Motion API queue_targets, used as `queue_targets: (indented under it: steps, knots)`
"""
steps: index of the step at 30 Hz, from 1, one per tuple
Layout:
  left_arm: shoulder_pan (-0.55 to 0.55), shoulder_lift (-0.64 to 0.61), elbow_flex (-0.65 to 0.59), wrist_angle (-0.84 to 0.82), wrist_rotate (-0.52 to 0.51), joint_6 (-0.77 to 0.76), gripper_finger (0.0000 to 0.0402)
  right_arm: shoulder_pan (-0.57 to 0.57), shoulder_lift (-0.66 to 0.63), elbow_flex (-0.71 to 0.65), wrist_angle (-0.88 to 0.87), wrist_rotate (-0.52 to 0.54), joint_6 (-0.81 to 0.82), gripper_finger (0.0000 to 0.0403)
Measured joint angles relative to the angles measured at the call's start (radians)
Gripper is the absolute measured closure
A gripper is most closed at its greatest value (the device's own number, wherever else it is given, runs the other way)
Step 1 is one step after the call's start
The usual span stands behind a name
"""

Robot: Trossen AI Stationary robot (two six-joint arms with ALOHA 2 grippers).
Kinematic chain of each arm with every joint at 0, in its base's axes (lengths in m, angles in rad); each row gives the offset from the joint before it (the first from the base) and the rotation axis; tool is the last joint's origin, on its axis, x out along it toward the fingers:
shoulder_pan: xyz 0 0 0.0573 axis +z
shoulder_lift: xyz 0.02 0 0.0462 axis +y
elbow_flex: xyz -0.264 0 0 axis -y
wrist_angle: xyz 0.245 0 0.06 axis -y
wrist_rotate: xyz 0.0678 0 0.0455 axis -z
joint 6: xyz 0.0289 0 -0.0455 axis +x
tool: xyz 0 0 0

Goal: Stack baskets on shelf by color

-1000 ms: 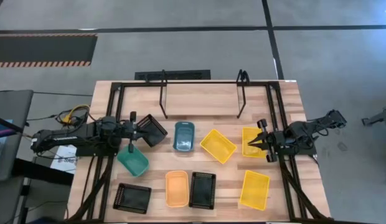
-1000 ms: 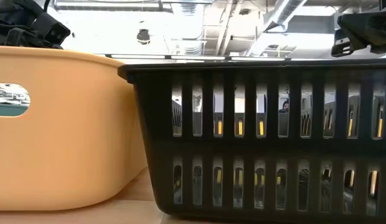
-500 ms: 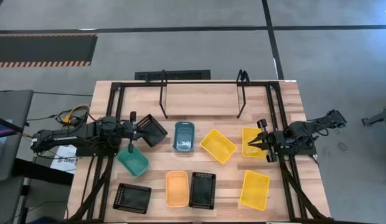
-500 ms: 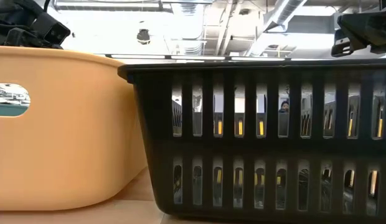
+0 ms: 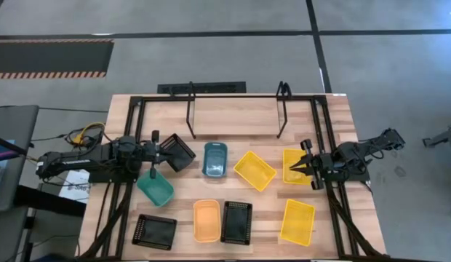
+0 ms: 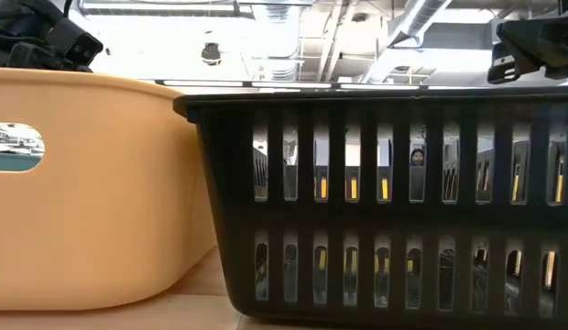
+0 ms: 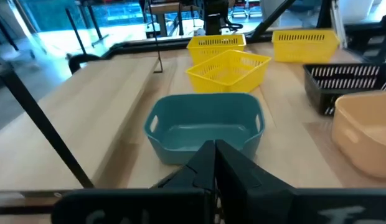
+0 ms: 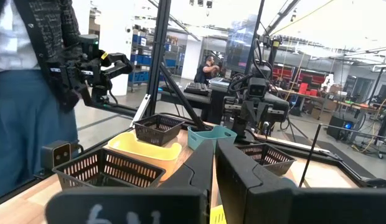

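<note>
Left hand: left of centre, beside a tilted black basket, above the teal-green basket; fingers together, holding nothing. Right hand: right of centre at a yellow basket; fingers together. Other baskets lie scattered over the lower surface. Shelf: upper centre, bare.
</note>
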Motion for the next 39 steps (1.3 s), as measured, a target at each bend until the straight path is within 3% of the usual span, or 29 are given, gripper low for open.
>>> queue_targets:
  steps: [4, 9, 11, 15, 19, 24, 29, 32, 39]
  knots:
    - [0.0, 0.0, 0.0, -0.002, -0.047, 0.102, 0.0401, 0.0, 0.0, 0.0, 0.0, 0.0, 0.0, 0.036]
    - [0.0, 0.0, 0.0, -0.002, -0.063, 0.09, 0.0401, 0.0, 0.0, 0.0, 0.0, 0.0, 0.0, 0.036]
    - [0.0, 0.0, 0.0, 0.001, -0.035, 0.001, 0.0401, 0.0, 0.0, 0.0, 0.0, 0.0, 0.0, 0.036]
    - [-0.001, 0.0, 0.0, 0.011, 0.038, -0.333, 0.0401, -0.002, 0.0, 0.0, 0.001, 0.03, -0.053, 0.036]
    - [0.0, 0.005, -0.007, 0.117, -0.071, -0.665, 0.0401, -0.001, 0.0, 0.0, 0.081, 0.011, -0.043, 0.036]
    - [0.0, 0.008, -0.004, 0.284, -0.329, -0.937, 0.0401, -0.005, 0.0, 0.0, 0.407, 0.055, 0.034, 0.036]
    - [0.0, 0.008, -0.003, 0.319, -0.552, -0.987, 0.0401, -0.026, 0.0, 0.0, 0.636, 0.178, 0.056, 0.036]
    - [0.001, 0.007, -0.003, 0.315, -0.646, -1.023, 0.0401, -0.04, 0.0, 0.0, 0.655, 0.179, 0.11, 0.036]
    - [0.001, 0.007, -0.002, 0.315, -0.669, -1.058, 0.0401, -0.043, 0.0, 0.0, 0.666, 0.179, 0.257, 0.036]
